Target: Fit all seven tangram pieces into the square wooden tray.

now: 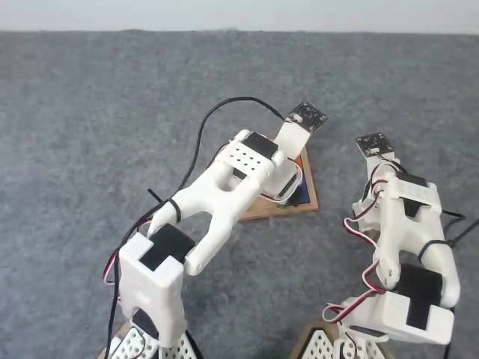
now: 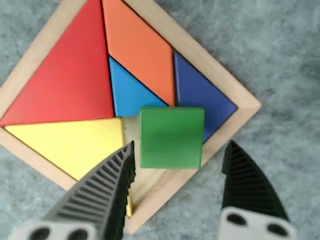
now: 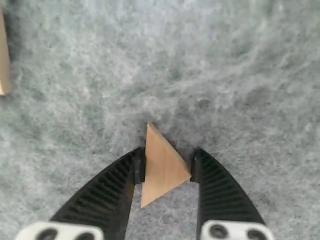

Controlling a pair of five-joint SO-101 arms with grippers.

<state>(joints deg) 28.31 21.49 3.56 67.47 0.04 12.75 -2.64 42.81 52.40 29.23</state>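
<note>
The desk (image 1: 90,112) is covered in grey, felt-like cloth, fuzzy, rough and matt. The tray (image 2: 220,80) is pale bare wood, smooth and matt. The green square (image 2: 171,137) and the red triangle (image 2: 65,85) have smooth painted faces with a soft sheen. The small triangle (image 3: 160,170) looks like unpainted wood. The right tool (image 3: 168,152) has black ribbed plastic fingers (image 3: 100,195). The arm shells (image 1: 224,194) are matt white plastic.

I see the green square (image 2: 171,137) askew over the unfilled corner of the wooden tray (image 2: 248,106); a tan triangle (image 3: 161,167) is outside it.
</note>
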